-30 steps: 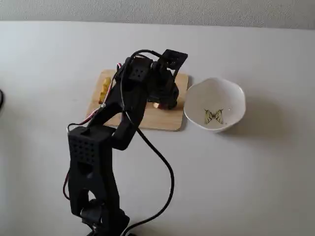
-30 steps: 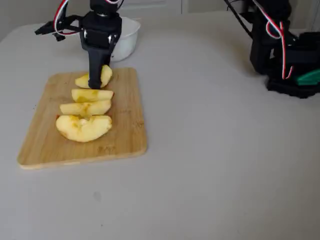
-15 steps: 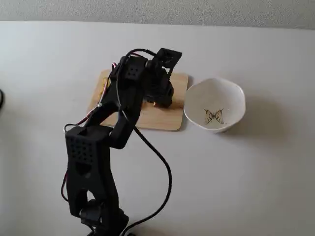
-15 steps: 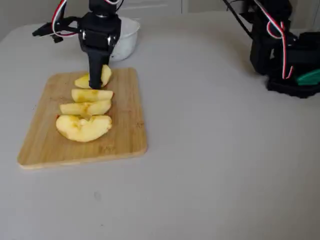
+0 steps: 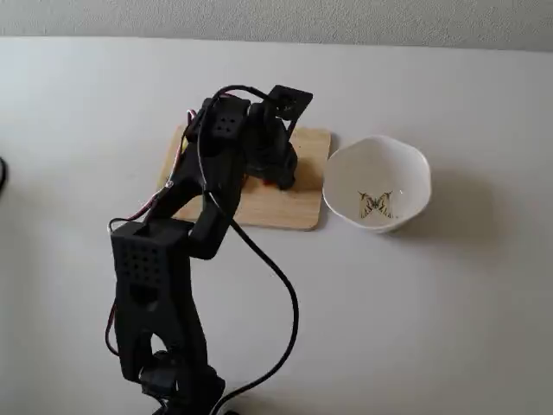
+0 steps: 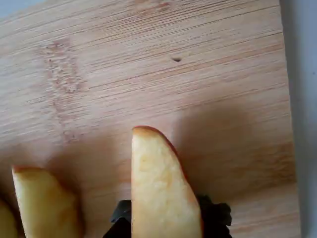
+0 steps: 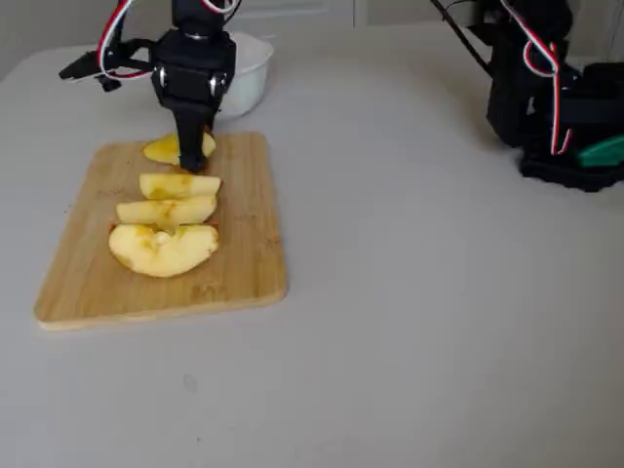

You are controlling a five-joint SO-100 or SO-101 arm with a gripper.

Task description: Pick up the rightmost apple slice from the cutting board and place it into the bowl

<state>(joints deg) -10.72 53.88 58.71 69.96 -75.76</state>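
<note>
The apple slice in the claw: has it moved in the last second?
Yes. In a fixed view the apple slice has risen slightly with the claw, sitting closer to the cutting board's far edge.

Arm hides every slice on the cutting board (image 5: 298,207) in one fixed view; wrist view's bottom edge crops the apple slice (image 6: 161,191), fingertips visible on either side of it

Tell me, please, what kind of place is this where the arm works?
Probably a home or hobby tabletop set up like a kitchen: a bamboo cutting board with apple slices, a white bowl with a butterfly inside, and a plain pale table. The claw is at the far slice.
</note>
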